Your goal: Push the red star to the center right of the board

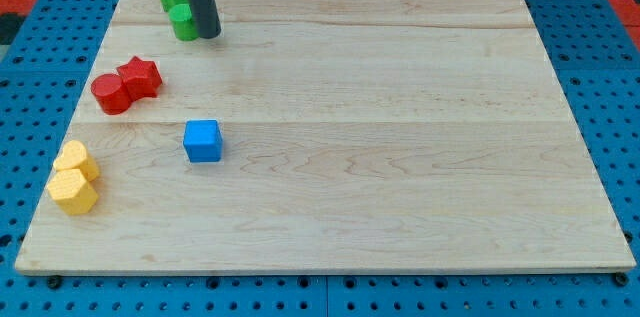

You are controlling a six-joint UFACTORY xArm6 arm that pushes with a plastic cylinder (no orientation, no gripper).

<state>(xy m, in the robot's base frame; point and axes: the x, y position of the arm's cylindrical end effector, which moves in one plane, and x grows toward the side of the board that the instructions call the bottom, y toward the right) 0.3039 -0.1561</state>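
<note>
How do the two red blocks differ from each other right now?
The red star has a pointed outline; the red round block is smooth-edged. The star lies nearer the view's top and right; the round block lies lower left. They touch, share one colour, and both sit to the lower left of my tip.

A pale wooden counter (400, 137) was seen resting on a blue perforated base (40, 107). All blocks were gathered along the view's left side. Two green blocks (177, 9) were placed near the top left corner. A red star (141, 77) was found touching a red cylinder (111, 94). A blue cube (203, 141) was set apart below them, and two yellow blocks (74, 178) were placed close together at the lower left.
</note>
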